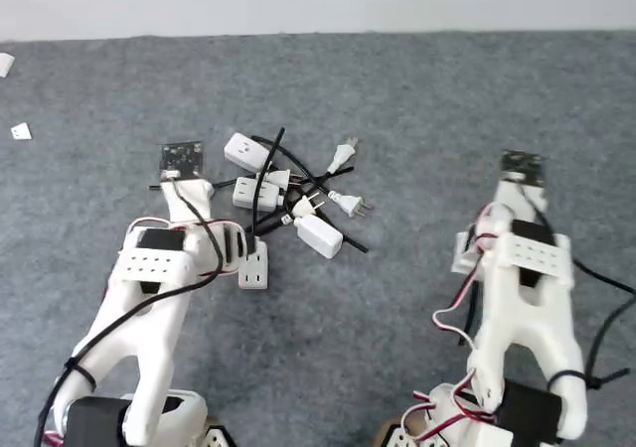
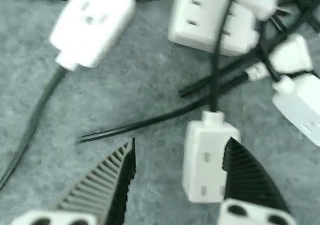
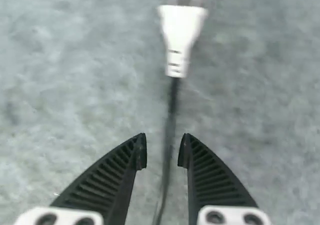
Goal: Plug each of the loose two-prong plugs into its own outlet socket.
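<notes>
Black ribbed left gripper (image 2: 180, 147): jaws wide apart, low over the carpet (image 1: 447, 109); white socket block (image 2: 205, 162) lies against one finger, not clamped. Risk: closing from here may catch only its edge and twist or skid it, tugging its black cord (image 2: 214, 85), which runs into the heap beyond

Right gripper (image 3: 163, 137): jaws a narrow gap apart, astride a thin cord (image 3: 171, 110), nothing gripped; two-prong plug (image 3: 181, 32) ahead on the carpet, unplugged. Risk: pinching cord instead of body would leave the prongs swinging, unaimed

Heap (image 1: 260, 194): several sockets and plugs, cords crossed; lifting one likely drags its neighbours

Surface: grey short-pile carpet, soft, likely grippy

Room: pale wall (image 1: 318, 0) at the far edge; white scraps (image 1: 20, 130) near the carpet's far left
</notes>
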